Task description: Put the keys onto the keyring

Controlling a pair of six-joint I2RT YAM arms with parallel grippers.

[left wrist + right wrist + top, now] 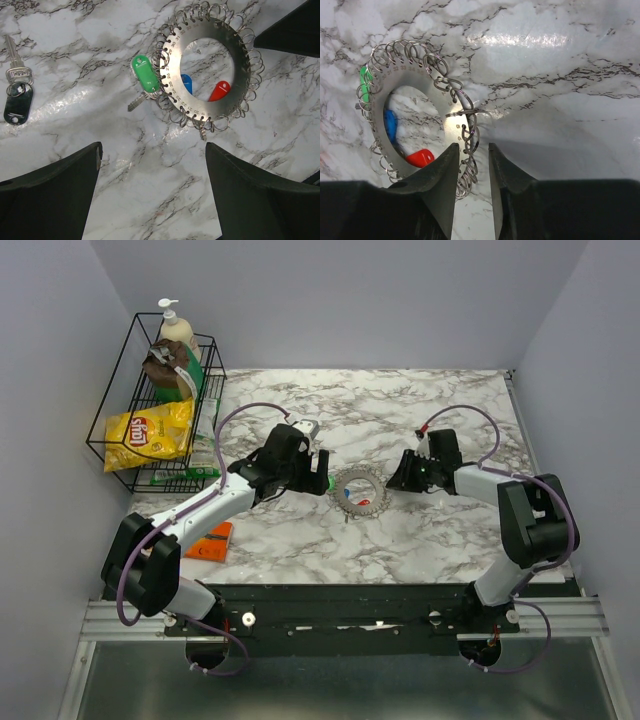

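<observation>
The keyring [360, 493] is a flat silvery disc fringed with many small wire loops, lying flat on the marble table [400, 400]. On the keyring [240, 55], a green-headed key [145, 74] hangs at its outer edge, while blue [186, 82] and red [220, 91] heads show through its centre hole. A key with a black tag [17, 97] lies apart to the left. My left gripper [154, 147] hovers wide open just short of the ring, holding nothing. My right gripper [473, 146] straddles loops on the rim of the keyring [410, 75], its jaws narrow but still gapped.
A black wire basket [120, 440] at the back left holds a yellow chip bag [150, 432] and a pump bottle [178, 335]. An orange packet [212, 540] lies near the left arm's base. Grey walls close in on both sides.
</observation>
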